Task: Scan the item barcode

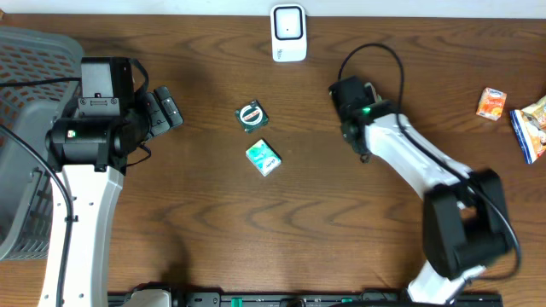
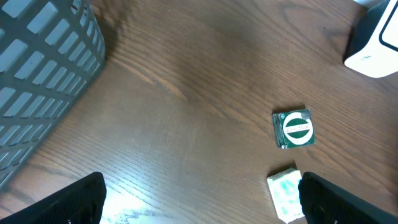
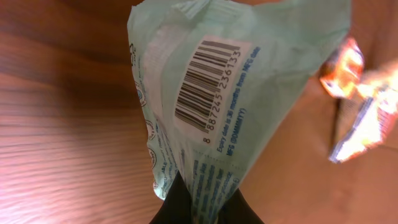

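Our right gripper [image 1: 350, 98] is clenched on the end of a pale green packet [image 3: 242, 74]. In the wrist view the packet fans out from the pinch toward 12 o'clock. Overhead, the scanner [image 1: 288, 32] lies at about 11 o'clock from that gripper, nearer it than the left gripper [image 1: 164, 109], which hangs released. Only the wrist view shows the barcode [image 3: 206, 84]; overhead, the gripper hides the packet.

Looks like mock shop checkout: wood table [image 1: 256, 230], barcode scanner [image 1: 288, 32], grey basket [image 1: 21, 102], snack pkts [image 1: 492, 103].
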You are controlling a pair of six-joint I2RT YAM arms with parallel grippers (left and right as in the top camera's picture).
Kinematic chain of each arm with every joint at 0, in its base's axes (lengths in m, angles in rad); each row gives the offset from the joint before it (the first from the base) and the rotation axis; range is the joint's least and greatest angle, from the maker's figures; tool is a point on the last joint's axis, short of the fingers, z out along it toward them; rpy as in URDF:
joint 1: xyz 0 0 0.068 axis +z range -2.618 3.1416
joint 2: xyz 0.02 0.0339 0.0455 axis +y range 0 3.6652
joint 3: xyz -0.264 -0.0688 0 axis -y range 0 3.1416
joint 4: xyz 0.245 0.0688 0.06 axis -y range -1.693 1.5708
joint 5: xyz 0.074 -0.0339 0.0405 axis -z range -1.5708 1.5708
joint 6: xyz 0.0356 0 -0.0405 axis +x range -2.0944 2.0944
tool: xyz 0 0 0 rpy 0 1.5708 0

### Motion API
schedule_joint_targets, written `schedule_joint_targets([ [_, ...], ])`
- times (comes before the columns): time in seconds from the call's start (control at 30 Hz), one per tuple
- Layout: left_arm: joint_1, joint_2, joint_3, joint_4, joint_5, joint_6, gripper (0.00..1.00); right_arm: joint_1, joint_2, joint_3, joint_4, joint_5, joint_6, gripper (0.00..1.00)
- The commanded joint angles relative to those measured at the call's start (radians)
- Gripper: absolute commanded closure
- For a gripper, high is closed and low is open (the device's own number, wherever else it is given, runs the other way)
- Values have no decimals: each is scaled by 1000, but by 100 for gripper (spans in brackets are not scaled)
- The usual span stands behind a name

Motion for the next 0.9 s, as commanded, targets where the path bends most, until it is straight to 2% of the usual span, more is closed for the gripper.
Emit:
schedule_joint_targets([
  [0.0,5,-1,0,0,-16,6,2,35,65,10,-12,179,80,97],
  [0.07,5,-1,0,0,-16,6,2,54,94,10,-19,178,93,92],
  [0.17,5,-1,0,0,-16,6,2,97,113,10,-30,136,101,78],
  [0.33,5,-1,0,0,-16,6,2,203,100,31,-50,-119,102,61],
  [0.4,5,-1,0,1,-16,6,2,235,96,55,-64,-182,103,58],
  [0.47,5,0,0,0,-16,6,2,254,89,93,-93,-202,113,44],
  [0.57,5,0,0,0,-16,6,2,255,79,172,-156,-201,121,33],
  [0.6,5,0,0,0,-16,6,2,235,78,232,-198,-203,121,25],
  [0.67,5,0,0,0,-16,6,2,195,78,282,-231,-225,116,17],
  [0.73,5,0,0,0,-16,6,2,134,78,304,-236,-322,61,3],
  [0.77,5,0,0,1,-16,6,2,62,78,306,-240,-480,-64,3],
  [0.87,5,0,0,0,-16,6,2,-60,90,304,-273,-611,-115,8],
])
